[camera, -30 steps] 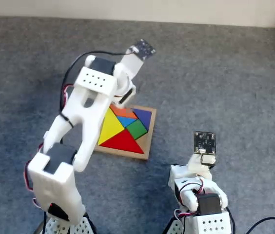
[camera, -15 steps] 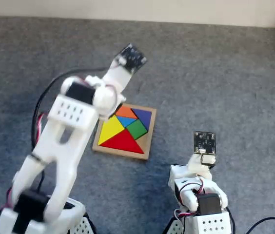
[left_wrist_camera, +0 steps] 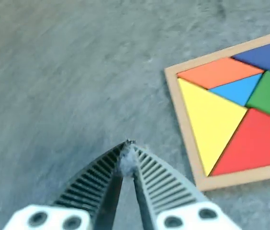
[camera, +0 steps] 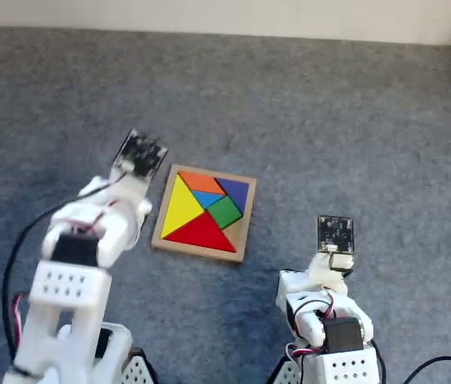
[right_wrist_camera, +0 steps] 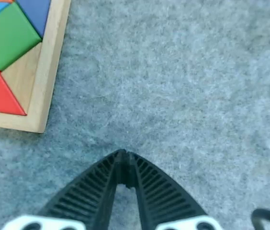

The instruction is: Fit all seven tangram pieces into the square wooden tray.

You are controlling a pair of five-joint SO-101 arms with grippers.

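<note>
Grey carpeted bench is seen from above. Nearest, the right gripper (right_wrist_camera: 123,160) is held shut, holding nothing, over the carpet beside the wooden tray (camera: 249,220). The tray is laid near the bench's middle, with coloured tangram pieces (camera: 181,210) fitted inside. The left gripper (left_wrist_camera: 127,149) is pressed shut at the tray's other side.

Pieces (camera: 201,214) in tray (camera: 249,220), on carpet (camera: 353,120)

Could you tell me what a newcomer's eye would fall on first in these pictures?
The square wooden tray on the grey carpet, nearly filled with bright tangram pieces, the big yellow triangle and red triangle above all. One triangular gap of bare wood shows beside the green square. The left gripper and right gripper, both shut and empty, hang over the carpet beside the tray.
</note>
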